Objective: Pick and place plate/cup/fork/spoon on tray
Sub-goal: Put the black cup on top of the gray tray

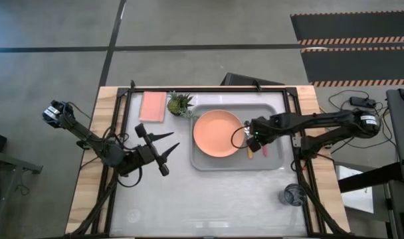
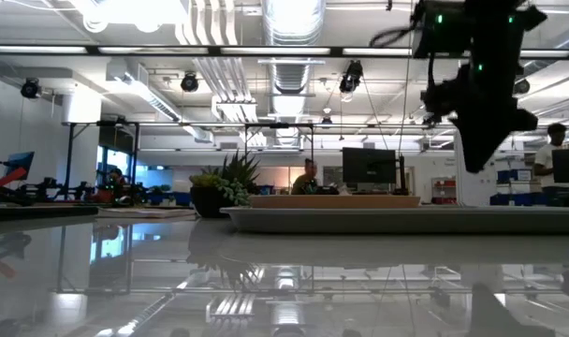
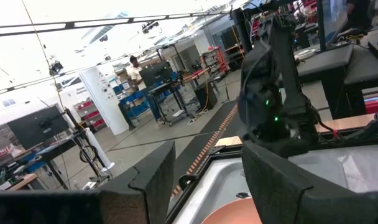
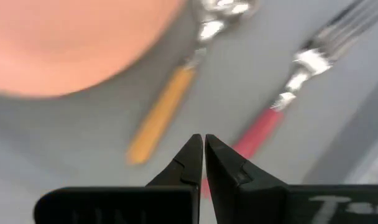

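The salmon-orange plate [image 1: 217,133] lies in the left part of the light grey tray [image 1: 275,116]. The orange-handled spoon [image 4: 164,112] and the pink-red-handled fork [image 4: 267,127] lie side by side on the tray floor, right of the plate. My right gripper [image 1: 250,141] is shut and empty. It hangs above the tray over the two handles, and the low view [image 2: 490,150] shows it clear of the tray. The dark grey cup [image 1: 293,196] stands on the table near the front right corner. My left gripper [image 1: 174,141] is open and empty, left of the tray.
A pink rectangular pad [image 1: 153,106] and a small potted plant [image 1: 180,103] sit at the table's far side, left of the tray. A dark metal frame runs along the table's edges. Bare table lies in front of the tray.
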You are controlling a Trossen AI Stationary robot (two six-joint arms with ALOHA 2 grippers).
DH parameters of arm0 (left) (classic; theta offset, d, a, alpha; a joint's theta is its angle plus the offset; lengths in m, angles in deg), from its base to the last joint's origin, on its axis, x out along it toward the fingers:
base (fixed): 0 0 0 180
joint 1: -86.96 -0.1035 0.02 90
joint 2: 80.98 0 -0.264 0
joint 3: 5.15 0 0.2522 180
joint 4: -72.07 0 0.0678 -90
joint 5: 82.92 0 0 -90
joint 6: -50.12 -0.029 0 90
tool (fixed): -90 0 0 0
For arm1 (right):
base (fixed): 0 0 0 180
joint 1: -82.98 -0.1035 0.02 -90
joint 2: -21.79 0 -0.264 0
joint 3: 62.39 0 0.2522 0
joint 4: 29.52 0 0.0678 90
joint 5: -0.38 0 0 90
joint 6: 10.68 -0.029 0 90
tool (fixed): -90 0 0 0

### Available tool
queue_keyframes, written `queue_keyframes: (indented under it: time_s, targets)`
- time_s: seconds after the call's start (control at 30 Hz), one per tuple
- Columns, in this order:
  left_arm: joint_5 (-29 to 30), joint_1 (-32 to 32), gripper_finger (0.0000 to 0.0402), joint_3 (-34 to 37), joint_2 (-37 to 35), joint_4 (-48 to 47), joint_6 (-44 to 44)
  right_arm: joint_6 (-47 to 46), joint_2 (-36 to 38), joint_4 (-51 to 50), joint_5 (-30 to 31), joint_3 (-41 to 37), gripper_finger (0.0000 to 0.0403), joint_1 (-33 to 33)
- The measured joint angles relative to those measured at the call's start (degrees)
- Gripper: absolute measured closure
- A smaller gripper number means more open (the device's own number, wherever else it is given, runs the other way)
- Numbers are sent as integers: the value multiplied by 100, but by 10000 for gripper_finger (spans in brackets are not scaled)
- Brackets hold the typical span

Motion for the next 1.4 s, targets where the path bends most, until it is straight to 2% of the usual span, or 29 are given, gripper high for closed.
queue_keyframes:
  time_s: [0.23,0.57,0.67,0.8,0.93,1.03,1.23,1.4]
  targets:
    - [1,-2,233,0,0,-2,0,-1003,44,-2,-457,607,394,-1166]
    - [2,0,233,0,0,-2,0,-3106,-294,-46,-846,1695,394,-3464]
    - [0,-1,233,0,0,-2,0,-3743,-513,-291,-786,2109,394,-4060]
    - [0,0,233,0,0,-2,-30,-4886,-945,-1118,-812,2486,394,-4663]
    - [0,-2,233,0,0,0,-43,-5838,-1424,-1883,-1592,2705,394,-5073]
    - [0,-1,233,0,0,0,-44,-5960,-1726,-2236,-1931,2855,394,-5261]
    - [0,-2,233,0,-4,0,-74,-5818,-1913,-2329,-1865,2930,392,-5328]
    - [0,-2,233,0,-9,0,-294,-5846,-1891,-2339,-1681,2893,367,-5328]
